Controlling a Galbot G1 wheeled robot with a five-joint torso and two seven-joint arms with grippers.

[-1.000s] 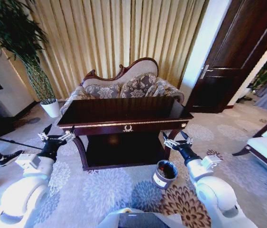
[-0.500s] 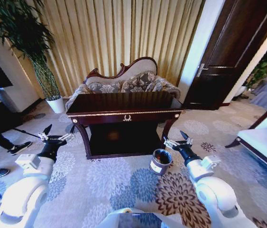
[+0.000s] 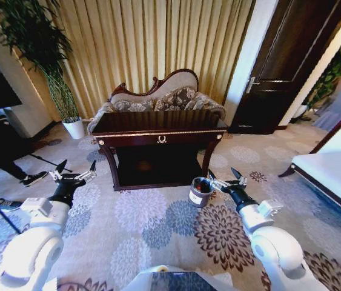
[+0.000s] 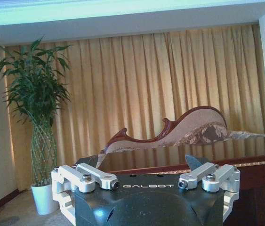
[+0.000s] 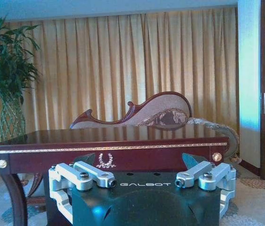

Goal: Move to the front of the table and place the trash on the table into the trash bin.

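long gold curtains [image 3: 152,42] hang across the back wall. in front of them stands a sofa [image 3: 161,100] with a curvy wooden back and flowery cushions. a tall green plant [image 3: 34,42] grows in a white pot [image 3: 74,128] on the left. a dark wooden door [image 3: 291,60] is on the right. the carpet [image 3: 152,224] has big flower shapes.

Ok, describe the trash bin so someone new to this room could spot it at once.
Find the dark wooden table with gold trim, in front of the sofa and curtains. On the carpet by its front right leg stands the trash bin, a small round dark bucket with a white label. The white pot under the plant is not it.
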